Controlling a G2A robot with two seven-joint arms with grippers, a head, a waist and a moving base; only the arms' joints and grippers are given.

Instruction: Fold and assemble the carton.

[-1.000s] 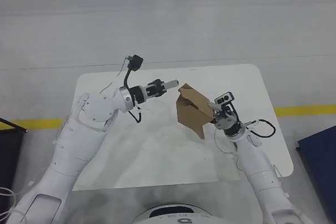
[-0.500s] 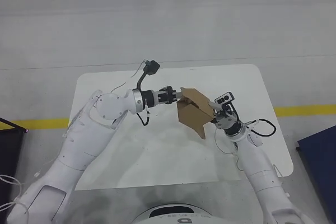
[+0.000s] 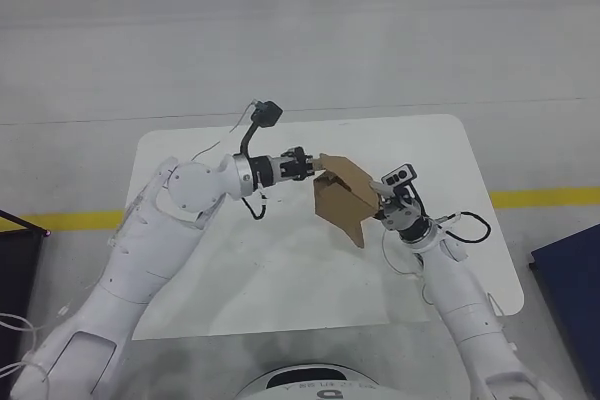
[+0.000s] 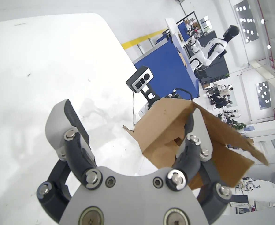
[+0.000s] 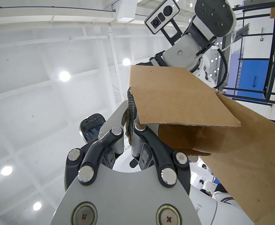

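A: Top view: carton [image 3: 342, 195] half-formed over table [image 3: 280, 280], between both arms. Fingers?
B: Pinched at one edge by right gripper [image 3: 383, 207]; entered by one finger of left gripper [image 3: 310, 165], spread wide. Advise pushing inward slowly, holding pinch firm.
A: Markings?
B: None legible on carton.

Carton [image 5: 186, 99] partly beyond right wrist view

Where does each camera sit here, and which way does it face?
Top view: above the arms, looking down at the table; both arms meet at the carton.
Left wrist view: on the left wrist, facing across the table past the open left gripper.
Right wrist view: on the right wrist, facing the ceiling; right gripper pinches the carton.
All share the carton.
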